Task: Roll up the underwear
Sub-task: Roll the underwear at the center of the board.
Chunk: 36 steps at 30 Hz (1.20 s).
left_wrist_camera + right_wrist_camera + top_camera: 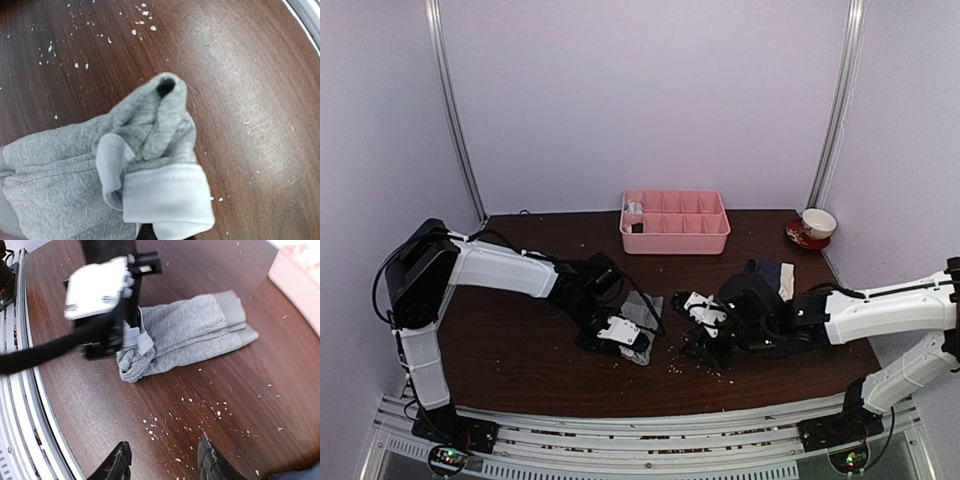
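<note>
The grey underwear point(195, 332) lies folded into a long strip on the dark wooden table point(235, 390). Its waistband end points toward the pink tray. My left gripper point(131, 337) is shut on the strip's near end, which is bunched and folded over; in the left wrist view the grey cloth point(75, 150) and a pale band point(167, 192) cover its fingers. My right gripper point(165, 465) is open and empty, low over bare table a little short of the strip. The navy underwear point(768, 272) with its cream waistband lies crumpled behind the right wrist.
A pink compartment tray point(675, 235) stands at the back centre with small items in its left cells. A cup on a red saucer point(817, 225) is at the back right. White crumbs point(200, 410) dot the table. The metal rail point(20, 390) runs along the near edge.
</note>
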{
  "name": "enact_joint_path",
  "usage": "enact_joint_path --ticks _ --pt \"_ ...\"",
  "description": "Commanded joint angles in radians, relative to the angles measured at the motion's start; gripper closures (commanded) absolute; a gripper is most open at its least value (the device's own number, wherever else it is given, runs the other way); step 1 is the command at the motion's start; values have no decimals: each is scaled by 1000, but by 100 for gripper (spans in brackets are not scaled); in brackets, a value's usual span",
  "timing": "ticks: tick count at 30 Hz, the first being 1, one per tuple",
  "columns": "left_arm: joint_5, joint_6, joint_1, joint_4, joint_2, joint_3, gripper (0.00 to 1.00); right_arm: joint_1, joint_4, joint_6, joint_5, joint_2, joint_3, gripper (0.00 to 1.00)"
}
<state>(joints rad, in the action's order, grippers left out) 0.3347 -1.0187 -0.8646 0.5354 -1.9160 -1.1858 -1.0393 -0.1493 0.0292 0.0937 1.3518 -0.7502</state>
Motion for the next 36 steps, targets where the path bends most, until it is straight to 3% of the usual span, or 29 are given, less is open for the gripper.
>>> enact_joint_path --ticks 1,8,13,18,23,28,36 --pt "80 63 10 271 -118 -67 100 -101 63 -40 -299 -131 81 53" --pt "136 93 41 392 -224 -203 100 -329 161 -180 -496 -182 143 55" --pt "151 100 53 421 -260 -247 100 -410 224 -346 -502 -5 90 52" --pt "161 106 55 434 -280 -269 100 -411 211 -510 -515 295 -72 52" --pt "167 98 57 439 -282 -265 100 -351 196 -620 -507 498 -251 57" --pt "167 95 60 444 -280 -259 100 -300 201 -656 -498 562 -317 59" --pt "172 90 70 445 -280 -261 100 -243 203 -642 -468 564 -285 59"
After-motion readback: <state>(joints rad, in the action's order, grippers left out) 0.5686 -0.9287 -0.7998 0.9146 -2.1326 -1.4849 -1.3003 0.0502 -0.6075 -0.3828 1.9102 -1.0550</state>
